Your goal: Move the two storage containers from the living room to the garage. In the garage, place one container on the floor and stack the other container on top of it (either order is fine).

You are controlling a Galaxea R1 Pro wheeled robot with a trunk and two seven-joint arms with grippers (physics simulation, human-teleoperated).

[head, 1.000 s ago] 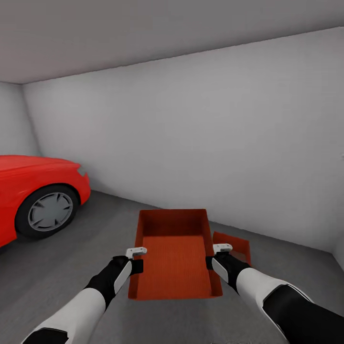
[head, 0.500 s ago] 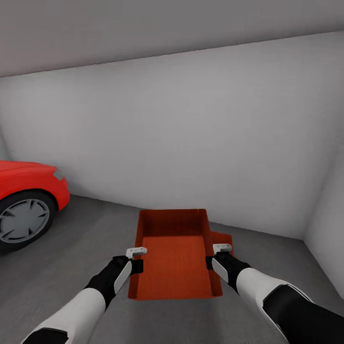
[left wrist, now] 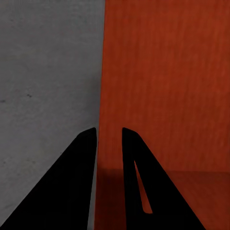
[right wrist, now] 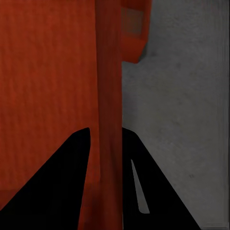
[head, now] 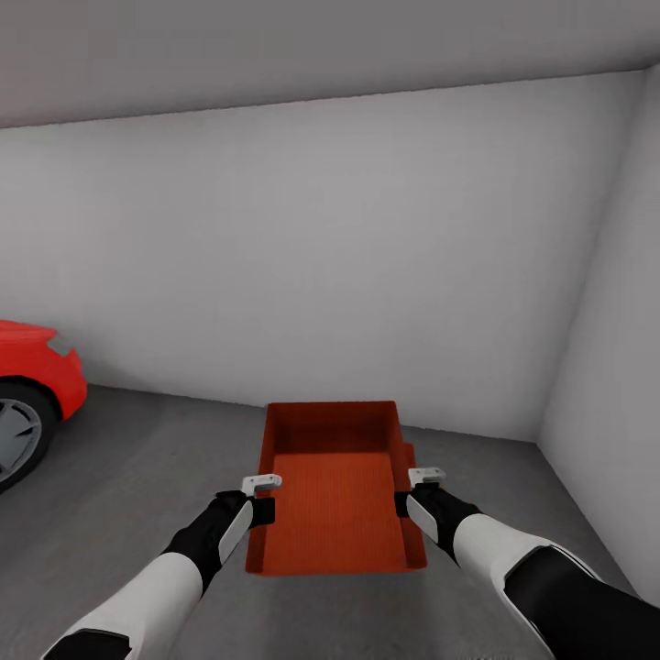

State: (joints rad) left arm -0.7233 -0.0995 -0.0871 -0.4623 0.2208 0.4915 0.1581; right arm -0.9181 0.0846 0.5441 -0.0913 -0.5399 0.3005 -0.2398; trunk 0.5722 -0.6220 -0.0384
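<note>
I hold a red-orange storage container [head: 335, 495] above the garage's dark grey floor [head: 137, 486], straight ahead of me. My left gripper [head: 260, 496] is shut on its left wall, which runs between the black fingers in the left wrist view [left wrist: 109, 132]. My right gripper [head: 414, 491] is shut on its right wall, also pinched in the right wrist view [right wrist: 105, 129]. The other storage container [head: 409, 454] stands on the floor behind the held one, with only a sliver of it past the right wall. Its corner [right wrist: 134, 28] appears in the right wrist view.
The red car's nose [head: 32, 385] and front wheel [head: 14, 435] are at the far left. A pale grey back wall [head: 302, 257] meets a side wall [head: 610, 348] in a corner at the right. Bare concrete lies to the left of the containers.
The view has swung right: the car has slid toward the left edge and the right-hand corner has come in. The floor container now shows less behind the held one. Both grips are unchanged.
</note>
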